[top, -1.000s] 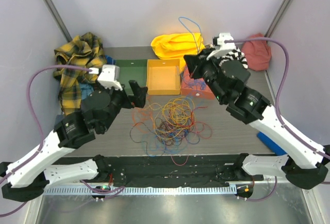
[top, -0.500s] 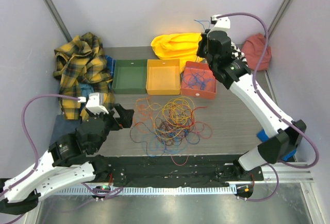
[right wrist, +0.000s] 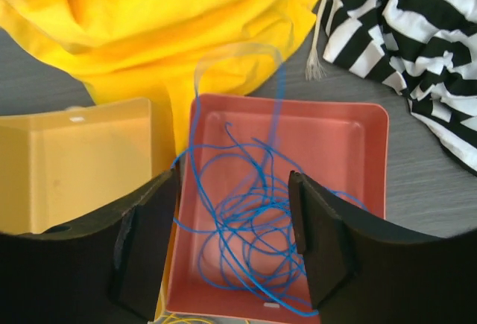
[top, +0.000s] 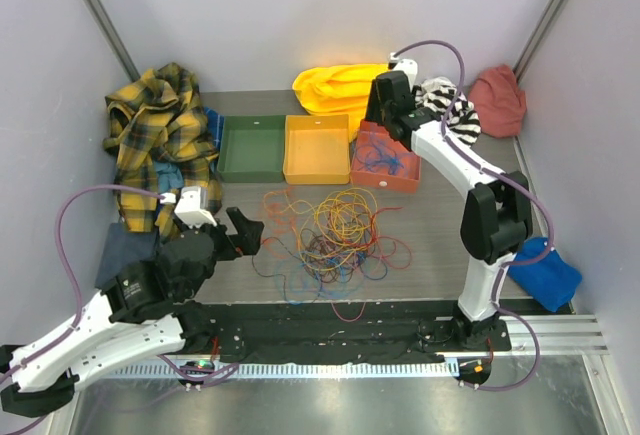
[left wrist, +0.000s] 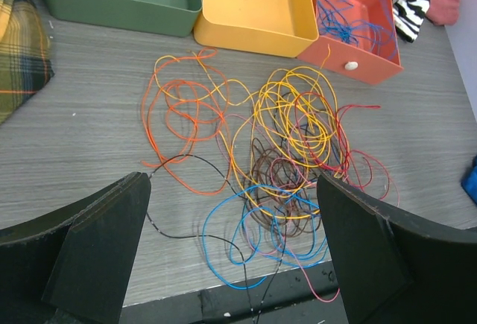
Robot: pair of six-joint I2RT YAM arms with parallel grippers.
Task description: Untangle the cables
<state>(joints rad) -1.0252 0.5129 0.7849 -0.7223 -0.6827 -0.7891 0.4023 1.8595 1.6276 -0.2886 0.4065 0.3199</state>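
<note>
Right claw (right wrist: 235, 238) parted, blue cables (right wrist: 223, 162) in tray (right wrist: 356, 149)

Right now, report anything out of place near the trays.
The blue cable is not fully inside the red tray: a blurred loop stands up past its far rim, seen against the yellow cloth.

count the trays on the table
3, in a row at the far end: green tray left, orange tray middle, red tray right, holding blue cables.

Overhead and wrist close-ups, common cables (top: 335, 230)
</note>
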